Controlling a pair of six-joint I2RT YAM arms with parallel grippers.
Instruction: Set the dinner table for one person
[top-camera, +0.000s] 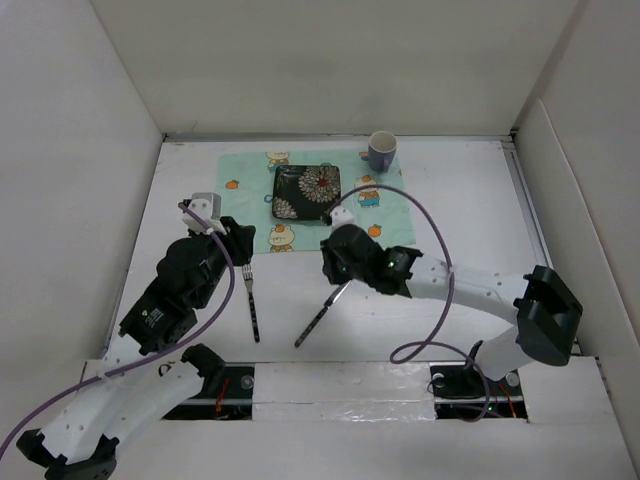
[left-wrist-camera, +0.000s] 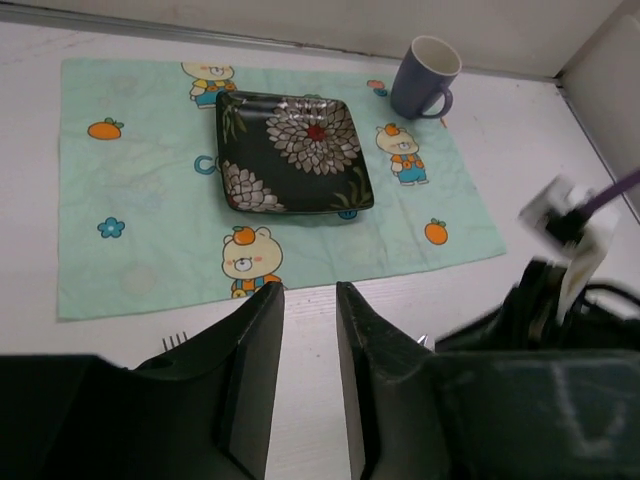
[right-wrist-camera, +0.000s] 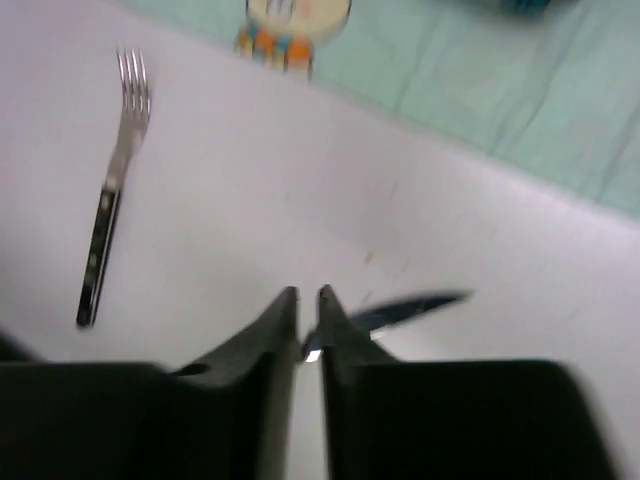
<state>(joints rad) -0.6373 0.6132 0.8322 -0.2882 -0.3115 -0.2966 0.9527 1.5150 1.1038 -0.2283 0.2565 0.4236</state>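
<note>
The dinner table (top-camera: 470, 220) is a plain white surface. A mint-green placemat (top-camera: 245, 185) lies at its back with a black flowered square plate (top-camera: 307, 190) on it and a purple mug (top-camera: 381, 150) at its far right corner. A fork (top-camera: 250, 300) lies on the table below the mat's left part. My left gripper (top-camera: 243, 250) is open and empty well above the fork's tines (left-wrist-camera: 175, 342). My right gripper (top-camera: 345, 285) is empty above a black-handled knife (top-camera: 312, 328), which slants down-left on the table. The knife (right-wrist-camera: 415, 308) shows blurred beside the right fingers (right-wrist-camera: 345, 330).
Upright white panels (top-camera: 90, 150) border the table on the left, back and right. The plate (left-wrist-camera: 295, 150), mug (left-wrist-camera: 425, 75) and placemat (left-wrist-camera: 140, 190) lie ahead of the left gripper (left-wrist-camera: 308, 290). The fork (right-wrist-camera: 112, 190) lies left of the right gripper (right-wrist-camera: 308, 295).
</note>
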